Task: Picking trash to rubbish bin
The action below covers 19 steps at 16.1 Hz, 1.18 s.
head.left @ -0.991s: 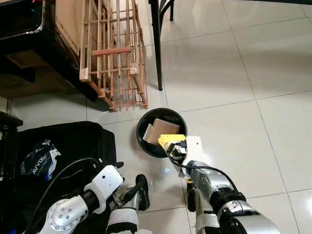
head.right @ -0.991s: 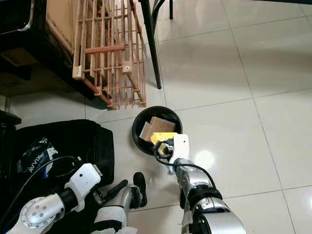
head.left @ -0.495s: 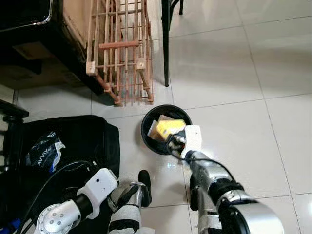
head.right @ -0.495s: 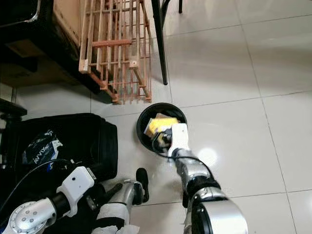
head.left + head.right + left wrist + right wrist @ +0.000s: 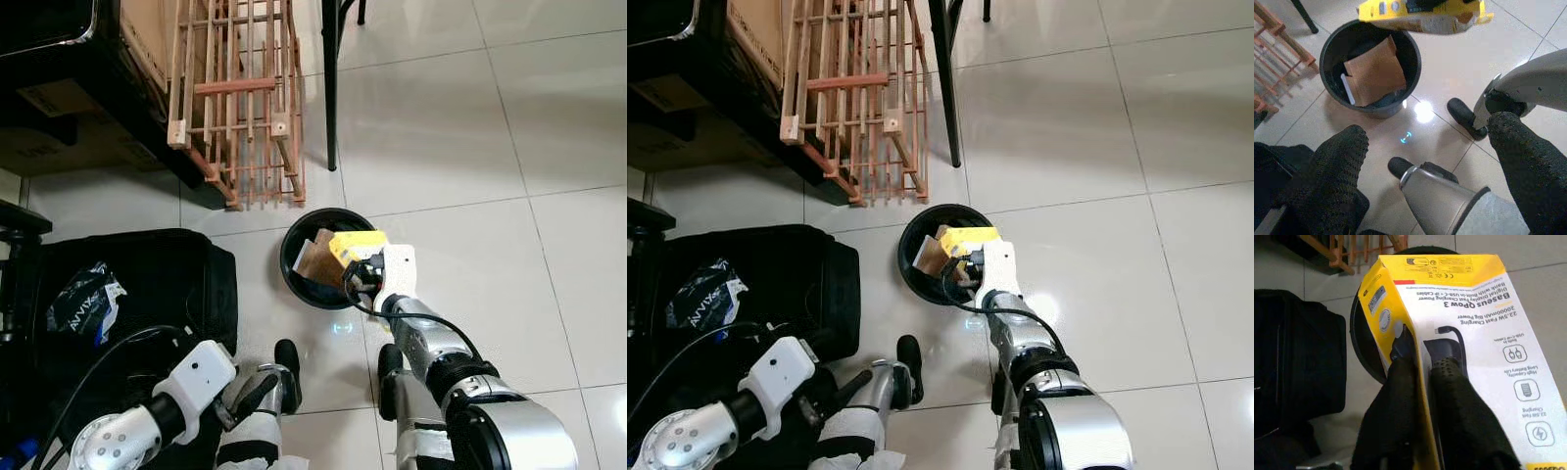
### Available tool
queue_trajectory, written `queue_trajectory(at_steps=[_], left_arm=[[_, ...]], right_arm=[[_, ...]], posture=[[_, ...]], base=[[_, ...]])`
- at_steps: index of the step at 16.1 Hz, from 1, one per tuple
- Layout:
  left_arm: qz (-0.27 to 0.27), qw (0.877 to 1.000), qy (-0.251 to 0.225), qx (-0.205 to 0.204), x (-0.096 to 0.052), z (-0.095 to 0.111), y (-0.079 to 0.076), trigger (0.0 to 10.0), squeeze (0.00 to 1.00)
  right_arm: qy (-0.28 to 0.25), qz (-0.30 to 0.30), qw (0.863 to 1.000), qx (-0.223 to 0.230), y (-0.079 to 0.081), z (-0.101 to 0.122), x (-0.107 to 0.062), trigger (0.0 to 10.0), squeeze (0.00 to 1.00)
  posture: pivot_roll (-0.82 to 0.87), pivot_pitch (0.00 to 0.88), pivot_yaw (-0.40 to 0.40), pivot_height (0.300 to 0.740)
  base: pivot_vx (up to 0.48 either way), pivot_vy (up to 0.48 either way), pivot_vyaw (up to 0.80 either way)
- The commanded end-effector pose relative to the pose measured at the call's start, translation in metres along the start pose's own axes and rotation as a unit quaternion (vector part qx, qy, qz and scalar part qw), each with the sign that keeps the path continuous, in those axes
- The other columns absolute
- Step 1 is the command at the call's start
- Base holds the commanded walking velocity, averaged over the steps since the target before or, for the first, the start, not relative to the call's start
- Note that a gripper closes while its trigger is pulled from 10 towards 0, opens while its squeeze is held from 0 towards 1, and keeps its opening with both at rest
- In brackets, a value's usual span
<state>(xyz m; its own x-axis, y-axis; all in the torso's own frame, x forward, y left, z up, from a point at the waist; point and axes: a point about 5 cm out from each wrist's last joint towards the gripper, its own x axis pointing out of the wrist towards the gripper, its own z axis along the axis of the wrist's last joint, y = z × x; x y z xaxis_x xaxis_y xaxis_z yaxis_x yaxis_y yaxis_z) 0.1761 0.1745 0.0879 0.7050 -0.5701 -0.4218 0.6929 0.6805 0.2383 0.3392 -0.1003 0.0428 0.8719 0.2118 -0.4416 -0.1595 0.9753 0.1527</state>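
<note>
Left gripper (image 5: 1420, 161) idle and spread wide, low and short of the bin (image 5: 297, 284); yellow box (image 5: 355, 244), pinched in the right gripper (image 5: 360, 278), now carried from the bin's near rim to above its right edge, judged ready for release.

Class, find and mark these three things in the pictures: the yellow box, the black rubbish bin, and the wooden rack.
yellow box (image 5: 1469, 308), right wrist view, on its printed white face.
black rubbish bin (image 5: 1327, 58), left wrist view, on its rim.
wooden rack (image 5: 240, 88), left eye view, on a crossbar.
</note>
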Motion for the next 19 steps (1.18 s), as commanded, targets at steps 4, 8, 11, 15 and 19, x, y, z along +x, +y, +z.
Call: queue_trajectory(at_steps=[4, 8, 11, 15, 19], left_arm=[[-0.005, 1.000, 0.025, -0.011, -0.0083, -0.0081, -0.0075, 10.0, 0.00], [-0.006, 1.000, 0.027, -0.013, -0.0084, -0.0087, -0.0100, 10.0, 0.00], [-0.005, 0.999, 0.029, -0.013, -0.0093, -0.0089, -0.0102, 10.0, 0.00], [-0.003, 0.999, 0.033, -0.013, -0.0106, -0.0103, -0.0101, 10.0, 0.00], [-0.002, 0.999, 0.035, -0.013, -0.0114, -0.0111, -0.0105, 10.0, 0.00]], right_arm=[[0.016, 0.005, 1.000, 0.001, 0.0030, -0.0140, -0.0019, 10.0, 1.00], [0.015, 0.008, 1.000, -0.001, 0.0005, -0.0160, -0.0030, 10.0, 1.00], [0.014, 0.009, 1.000, -0.001, 0.0008, -0.0163, -0.0030, 10.0, 1.00], [0.007, 0.011, 1.000, -0.001, 0.0026, -0.0136, -0.0024, 10.0, 1.00], [-0.005, 0.011, 1.000, 0.001, 0.0030, -0.0104, -0.0021, 10.0, 1.00]], posture=[[0.26, 0.573, 0.121, 0.740], [0.25, 0.581, 0.119, 0.740], [0.25, 0.582, 0.120, 0.740], [0.26, 0.587, 0.121, 0.740], [0.26, 0.588, 0.122, 0.740]], base=[[0.000, 0.000, 0.00], [0.000, 0.000, 0.00], [0.000, 0.000, 0.00], [0.000, 0.000, 0.00], [0.000, 0.000, 0.00]])
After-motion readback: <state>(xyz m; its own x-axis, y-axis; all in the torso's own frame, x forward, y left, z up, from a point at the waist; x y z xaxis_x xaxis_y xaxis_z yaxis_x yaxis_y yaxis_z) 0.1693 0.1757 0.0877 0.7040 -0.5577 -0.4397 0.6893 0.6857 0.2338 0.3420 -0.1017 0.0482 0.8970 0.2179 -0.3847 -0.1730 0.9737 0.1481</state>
